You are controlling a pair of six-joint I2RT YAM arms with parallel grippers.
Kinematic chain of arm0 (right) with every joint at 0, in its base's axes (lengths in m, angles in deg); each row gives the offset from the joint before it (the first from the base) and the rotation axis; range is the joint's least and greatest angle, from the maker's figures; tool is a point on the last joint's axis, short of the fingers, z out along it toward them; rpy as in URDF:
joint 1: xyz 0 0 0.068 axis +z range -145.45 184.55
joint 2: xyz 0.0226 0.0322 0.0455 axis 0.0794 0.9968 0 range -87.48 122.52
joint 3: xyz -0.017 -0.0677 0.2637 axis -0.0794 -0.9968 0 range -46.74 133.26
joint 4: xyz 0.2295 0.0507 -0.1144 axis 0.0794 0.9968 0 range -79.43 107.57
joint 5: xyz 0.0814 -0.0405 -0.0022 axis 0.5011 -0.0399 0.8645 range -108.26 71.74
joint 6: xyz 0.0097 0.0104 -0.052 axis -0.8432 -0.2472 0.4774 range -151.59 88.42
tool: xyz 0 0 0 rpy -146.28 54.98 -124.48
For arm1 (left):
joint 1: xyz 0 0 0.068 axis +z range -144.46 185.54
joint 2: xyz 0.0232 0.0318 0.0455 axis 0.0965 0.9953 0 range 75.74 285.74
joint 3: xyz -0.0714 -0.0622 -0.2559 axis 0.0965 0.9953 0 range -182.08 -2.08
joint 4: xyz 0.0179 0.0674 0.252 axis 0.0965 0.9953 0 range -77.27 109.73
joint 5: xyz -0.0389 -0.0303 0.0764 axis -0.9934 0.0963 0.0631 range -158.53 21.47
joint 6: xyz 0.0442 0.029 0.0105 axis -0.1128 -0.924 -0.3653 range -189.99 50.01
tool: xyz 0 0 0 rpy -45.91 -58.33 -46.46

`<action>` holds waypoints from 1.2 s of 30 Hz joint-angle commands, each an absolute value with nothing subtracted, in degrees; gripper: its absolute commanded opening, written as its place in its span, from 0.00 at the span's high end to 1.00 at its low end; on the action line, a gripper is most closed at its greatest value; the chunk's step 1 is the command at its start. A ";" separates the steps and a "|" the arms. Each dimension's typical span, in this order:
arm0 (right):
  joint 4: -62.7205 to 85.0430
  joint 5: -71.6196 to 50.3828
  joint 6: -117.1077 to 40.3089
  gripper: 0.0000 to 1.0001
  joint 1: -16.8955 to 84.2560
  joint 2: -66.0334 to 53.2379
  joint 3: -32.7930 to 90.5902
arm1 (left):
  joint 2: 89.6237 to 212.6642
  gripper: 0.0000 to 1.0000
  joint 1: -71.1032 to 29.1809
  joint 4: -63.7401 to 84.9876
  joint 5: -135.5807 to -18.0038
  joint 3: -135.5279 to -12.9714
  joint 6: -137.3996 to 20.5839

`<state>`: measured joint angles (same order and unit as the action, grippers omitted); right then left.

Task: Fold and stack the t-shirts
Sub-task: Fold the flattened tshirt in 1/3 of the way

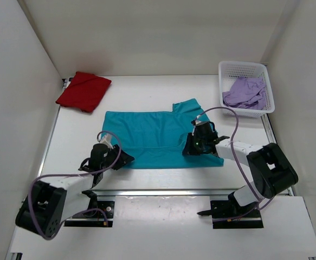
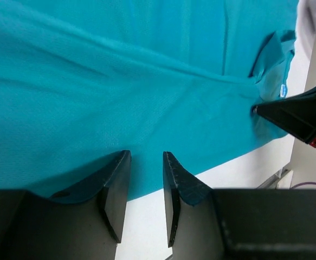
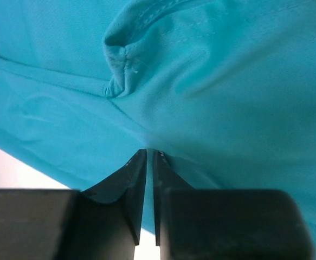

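A teal t-shirt point(image 1: 158, 138) lies spread on the white table, partly folded, with a sleeve sticking up at its far right. My left gripper point(image 1: 124, 158) is at the shirt's near-left corner. In the left wrist view it point(image 2: 147, 157) is open, its fingertips over the shirt's near edge point(image 2: 147, 97), with nothing between them. My right gripper point(image 1: 189, 147) is at the shirt's near right. In the right wrist view it point(image 3: 150, 153) is slightly open, its fingertips at the teal fabric point(image 3: 212, 81). The right gripper's black fingers point(image 2: 296, 114) also show in the left wrist view.
A folded red t-shirt point(image 1: 83, 91) lies at the back left. A white basket point(image 1: 243, 65) at the back right holds a crumpled purple t-shirt point(image 1: 244, 92). White walls enclose the table on three sides. The table's near rail runs just behind the arm bases.
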<state>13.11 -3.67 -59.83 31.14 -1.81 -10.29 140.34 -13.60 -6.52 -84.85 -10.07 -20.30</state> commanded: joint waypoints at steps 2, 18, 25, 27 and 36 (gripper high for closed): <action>17.68 -3.40 -57.69 0.88 31.62 -4.51 -4.57 | 134.72 0.58 -11.96 0.59 -82.59 -13.84 -23.92; 12.35 -1.74 -56.02 1.00 30.13 15.96 12.32 | 143.06 0.60 -6.24 -5.03 -85.24 -23.96 -21.56; 13.81 0.57 -53.56 0.93 30.39 15.03 18.83 | 146.49 0.59 -8.17 -5.38 -84.00 -28.01 -21.56; 13.91 -3.38 -54.17 0.90 30.74 10.01 15.25 | 146.75 0.59 -8.69 -5.12 -83.04 -28.10 -22.00; 11.71 -3.85 -57.86 1.00 25.39 -2.84 -4.98 | 149.83 0.60 -9.14 -9.33 -84.27 -24.76 -20.68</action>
<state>12.68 -3.30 -56.88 27.36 -2.62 -1.24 149.93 -8.55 -7.09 -84.04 -25.59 -21.04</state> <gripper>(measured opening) 0.005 0.400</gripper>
